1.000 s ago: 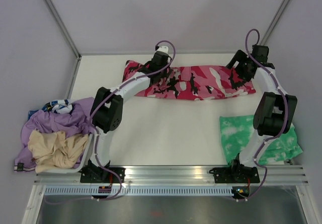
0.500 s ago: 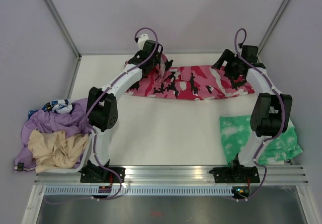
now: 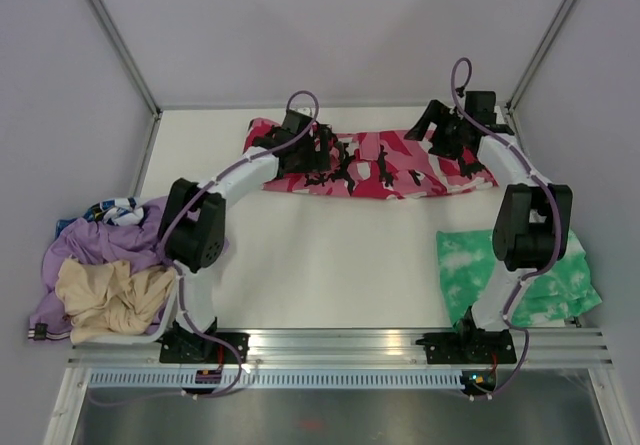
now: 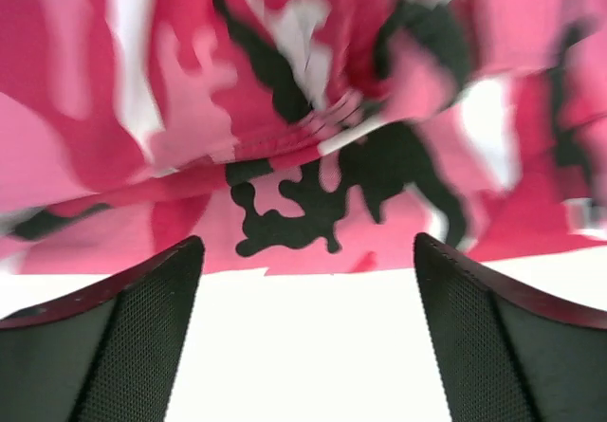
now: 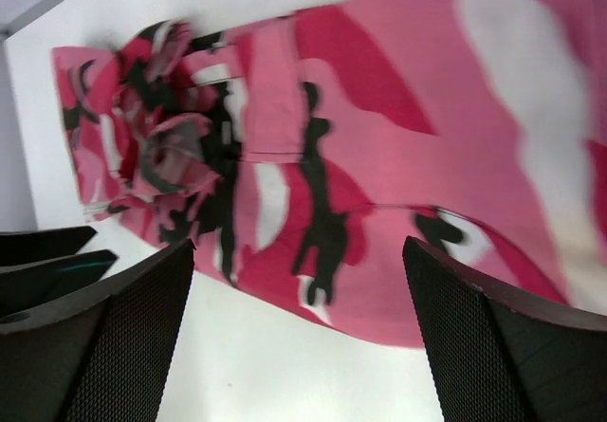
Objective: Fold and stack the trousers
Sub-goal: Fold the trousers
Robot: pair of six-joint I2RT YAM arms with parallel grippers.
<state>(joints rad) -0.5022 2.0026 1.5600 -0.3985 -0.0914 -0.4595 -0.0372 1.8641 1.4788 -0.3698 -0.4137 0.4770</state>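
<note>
Looking down from above, we see the trousers point(image 3: 390, 165) lying lengthwise across the far side of the table point(image 3: 330, 255), a long band of pink, red, white and black camouflage. Both arms reach out over them. The left claw point(image 3: 318, 155) sits over the left part of the cloth, and the right claw point(image 3: 440, 133) sits over the right part, well apart from the other.

In the left wrist view, the left claw point(image 4: 308, 346) is spread wide, with nothing between its dark fingers point(image 4: 123, 346). Bare white table shows in the gap, and the near edge of the trousers point(image 4: 285, 109) runs just ahead of the tips, where a seam is bunched into a ridge. We cannot tell whether the tips touch the cloth.

In the right wrist view, the right claw point(image 5: 299, 337) is also spread wide and holds nothing. The trousers point(image 5: 379, 156) stretch away beneath it, smooth nearby and crumpled into folds at the far end.

Near the right arm's base lies a green-and-white garment point(image 3: 520, 275), apart from the trousers. At the left edge of the table sits a heap of clothes, a lilac piece point(image 3: 120, 240) under a beige one point(image 3: 110, 295).
</note>
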